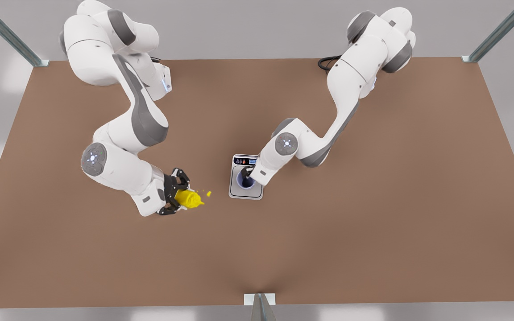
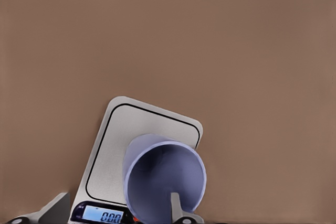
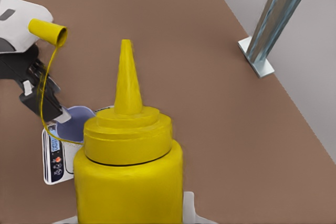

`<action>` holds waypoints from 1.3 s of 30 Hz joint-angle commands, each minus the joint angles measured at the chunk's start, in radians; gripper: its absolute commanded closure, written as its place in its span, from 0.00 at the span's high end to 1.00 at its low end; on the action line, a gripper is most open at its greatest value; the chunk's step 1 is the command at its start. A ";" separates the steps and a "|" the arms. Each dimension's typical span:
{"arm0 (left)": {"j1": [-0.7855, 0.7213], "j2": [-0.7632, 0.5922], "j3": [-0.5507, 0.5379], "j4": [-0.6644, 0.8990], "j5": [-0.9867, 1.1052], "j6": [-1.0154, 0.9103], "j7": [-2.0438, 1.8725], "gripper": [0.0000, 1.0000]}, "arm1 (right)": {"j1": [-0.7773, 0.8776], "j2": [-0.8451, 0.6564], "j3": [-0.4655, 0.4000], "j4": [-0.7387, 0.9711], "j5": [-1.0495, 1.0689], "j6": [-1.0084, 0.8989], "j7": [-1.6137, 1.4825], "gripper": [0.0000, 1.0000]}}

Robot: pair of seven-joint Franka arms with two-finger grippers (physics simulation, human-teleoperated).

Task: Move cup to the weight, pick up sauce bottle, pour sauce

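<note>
Cup (image 1: 244, 180), lavender-blue with a darker purple inside, stands upright on the silver-grey weight (image 1: 245, 192) mid-desk (image 1: 373, 223); left gripper (image 1: 246, 174) is open astride its rim, one finger inside; right gripper (image 1: 174, 192) clamps the tilted yellow sauce bottle (image 1: 188, 199), nozzle toward the cup, well apart; yellow sauce (image 1: 209, 194) droplets off its tip.

front view: high above the surface (image 1: 373, 232), looking steeply down, far, both arms in frame | left wrist view: close, looking down over the cup (image 2: 165, 179) and weight (image 2: 113, 150) | right wrist view: close behind the sauce bottle (image 3: 128, 166), facing that same cup and weight | shared: cup on weight
</note>
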 commanded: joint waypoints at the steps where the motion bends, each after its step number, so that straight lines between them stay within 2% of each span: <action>1: 0.004 -0.022 0.005 0.000 -0.037 -0.018 -0.019 1.00 | 0.008 0.000 0.000 0.000 -0.008 0.000 0.007 0.47; 2: 0.010 -0.065 0.037 0.001 -0.095 -0.069 -0.022 1.00 | 0.019 0.000 0.000 0.000 -0.018 0.000 0.016 0.47; 3: 0.016 -0.140 0.145 0.001 -0.238 -0.112 -0.019 1.00 | 0.038 0.000 0.000 0.000 -0.038 0.000 0.025 0.47; 4: 0.157 -0.220 0.190 0.006 -0.318 -0.280 0.031 1.00 | 0.051 0.000 0.000 -0.002 -0.059 0.000 0.042 0.47; 5: 0.260 -0.246 0.220 0.086 -0.324 -0.526 0.238 1.00 | 0.051 -0.003 0.002 -0.006 -0.058 -0.003 0.044 0.47; 6: 0.323 -0.253 0.277 0.155 -0.338 -0.673 0.380 1.00 | 0.062 -0.043 0.003 -0.040 -0.059 -0.010 0.044 0.47; 7: 0.374 -0.283 0.283 0.156 -0.320 -0.727 0.536 1.00 | 0.062 -0.089 0.008 -0.095 -0.059 -0.010 0.041 0.47; 9: 0.375 -0.444 0.286 0.084 -0.062 -0.801 0.796 1.00 | 0.070 -0.173 0.019 -0.190 -0.051 -0.007 0.045 0.47; 10: 0.355 -0.526 0.286 0.014 0.028 -0.799 0.872 1.00 | 0.068 -0.193 0.048 -0.218 -0.050 -0.003 0.047 0.47; 12: 0.351 -0.578 0.286 -0.051 0.055 -0.724 0.875 1.00 | 0.062 -0.213 0.089 -0.258 -0.048 -0.004 0.045 0.47; 19: 0.358 -0.541 0.288 -0.051 0.055 -0.713 0.871 1.00 | 0.122 -0.198 0.111 -0.258 -0.114 0.039 0.088 0.47; 30: 0.360 -0.526 0.289 -0.057 0.053 -0.720 0.871 1.00 | 0.099 -0.156 0.109 -0.243 -0.124 0.046 0.108 0.47; 34: 0.360 -0.523 0.291 -0.058 0.053 -0.720 0.869 1.00 | -0.041 -0.160 0.109 -0.198 0.168 -0.001 0.073 0.47; 37: 0.358 -0.523 0.291 -0.058 0.053 -0.720 0.869 1.00 | -0.160 -0.153 0.109 -0.203 0.453 -0.016 -0.096 0.47; 39: 0.358 -0.521 0.291 -0.058 0.053 -0.720 0.869 1.00 | -0.234 -0.097 0.108 -0.212 0.605 -0.033 -0.278 0.47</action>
